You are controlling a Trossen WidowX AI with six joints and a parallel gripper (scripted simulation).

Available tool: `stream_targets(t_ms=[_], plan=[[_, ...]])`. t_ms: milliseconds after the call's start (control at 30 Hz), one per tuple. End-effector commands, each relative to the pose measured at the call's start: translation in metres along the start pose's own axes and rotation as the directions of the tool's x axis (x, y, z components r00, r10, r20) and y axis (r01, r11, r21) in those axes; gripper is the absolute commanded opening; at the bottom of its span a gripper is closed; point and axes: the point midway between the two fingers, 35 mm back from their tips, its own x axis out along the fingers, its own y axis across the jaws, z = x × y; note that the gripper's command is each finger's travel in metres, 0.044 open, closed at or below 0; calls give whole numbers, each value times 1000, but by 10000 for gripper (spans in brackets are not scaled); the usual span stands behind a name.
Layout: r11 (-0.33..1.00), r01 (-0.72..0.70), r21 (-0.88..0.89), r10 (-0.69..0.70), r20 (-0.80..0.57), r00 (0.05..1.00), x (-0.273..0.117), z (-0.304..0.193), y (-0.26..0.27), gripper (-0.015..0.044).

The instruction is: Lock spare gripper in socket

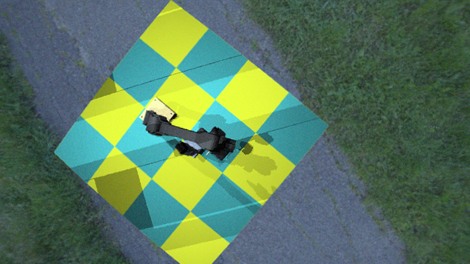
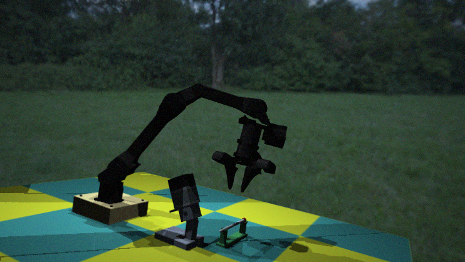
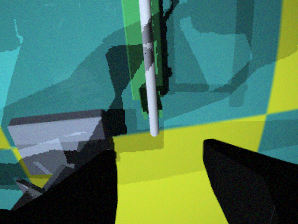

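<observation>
My fingers: tapered, matte black, parted, holding nothing.
Pin: slender pale rod, red-ended, lying across the green rack.

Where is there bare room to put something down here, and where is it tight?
Room: the yellow square beyond the green rack, toward the grass. Crowded: the narrow strip between that rack and the grey mount, with the pincer hanging above.
</observation>
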Motion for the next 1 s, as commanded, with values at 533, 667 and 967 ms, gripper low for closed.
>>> stream_targets(t_ms=[533,667,967], plan=[[1000,-10,-19,11,41,999,58,24,-6,180],[1000,-11,-19,11,41,999,74,28,-4,180],[1000,-11,-19,11,41,999,84,31,-4,180]])
